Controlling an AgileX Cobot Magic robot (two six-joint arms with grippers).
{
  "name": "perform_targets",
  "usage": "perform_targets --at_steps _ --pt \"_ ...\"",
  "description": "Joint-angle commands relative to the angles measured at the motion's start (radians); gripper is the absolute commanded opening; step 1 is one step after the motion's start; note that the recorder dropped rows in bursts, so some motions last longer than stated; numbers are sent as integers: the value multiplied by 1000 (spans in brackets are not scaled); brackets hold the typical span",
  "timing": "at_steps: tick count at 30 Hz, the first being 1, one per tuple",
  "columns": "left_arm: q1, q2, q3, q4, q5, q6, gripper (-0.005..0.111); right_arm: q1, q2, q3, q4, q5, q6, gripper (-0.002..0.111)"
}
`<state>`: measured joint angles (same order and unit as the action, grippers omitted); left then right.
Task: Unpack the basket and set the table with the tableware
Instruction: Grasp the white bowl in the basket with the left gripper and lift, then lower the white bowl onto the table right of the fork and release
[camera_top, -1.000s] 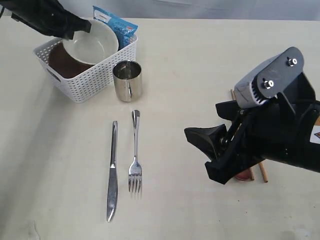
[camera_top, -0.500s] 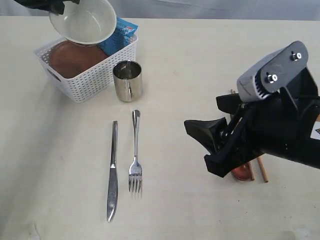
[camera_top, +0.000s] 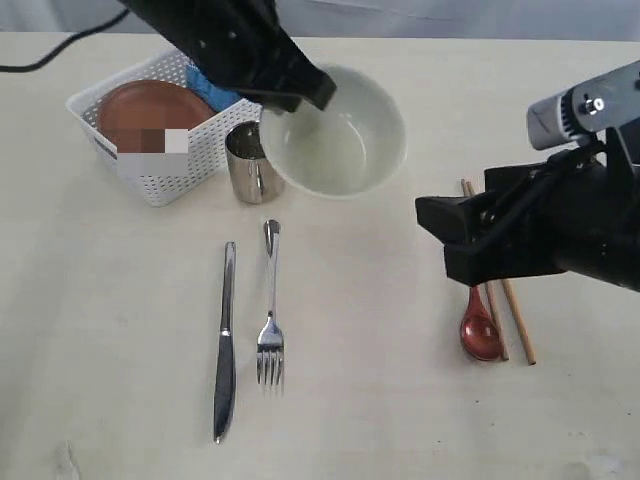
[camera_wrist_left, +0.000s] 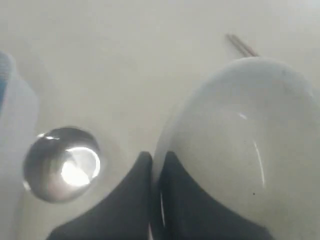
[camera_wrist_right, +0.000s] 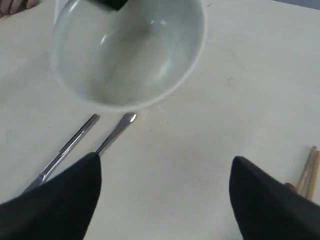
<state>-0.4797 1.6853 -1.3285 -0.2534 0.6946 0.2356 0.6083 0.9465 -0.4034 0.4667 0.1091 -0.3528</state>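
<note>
My left gripper (camera_top: 297, 93) (camera_wrist_left: 157, 160) is shut on the rim of the cream bowl (camera_top: 338, 135) (camera_wrist_left: 240, 135) (camera_wrist_right: 130, 50), which hangs tilted above the table (camera_top: 380, 400), right of the steel cup (camera_top: 250, 165) (camera_wrist_left: 62, 163). The white basket (camera_top: 170, 175) at back left holds the reddish-brown plate (camera_top: 145, 108). Knife (camera_top: 225, 340) (camera_wrist_right: 62, 152) and fork (camera_top: 270, 320) (camera_wrist_right: 115, 131) lie side by side at the front. The dark red spoon (camera_top: 478, 332) and chopsticks (camera_top: 512, 305) (camera_wrist_right: 306, 174) lie at the right, beside my open, empty right gripper (camera_top: 440, 240) (camera_wrist_right: 165, 165).
A blue snack packet (camera_top: 207, 85) sits in the basket's far corner, partly under the left arm. A dark cable (camera_top: 40, 55) hangs from the left arm over the table's back left.
The left gripper has lifted the bowl out of the basket and carried it right, past the cup. The right arm has drawn back to the right, uncovering the spoon and chopsticks.
</note>
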Motion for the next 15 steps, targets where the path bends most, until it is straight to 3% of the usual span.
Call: perform_targets --at_steps 1,15 --pt "-75 -7 81 -30 -78 4 0 -69 -6 2 4 16 17 68" --pt "-201 -4 281 -187 -317 3 0 -115 -6 2 4 31 29 68"
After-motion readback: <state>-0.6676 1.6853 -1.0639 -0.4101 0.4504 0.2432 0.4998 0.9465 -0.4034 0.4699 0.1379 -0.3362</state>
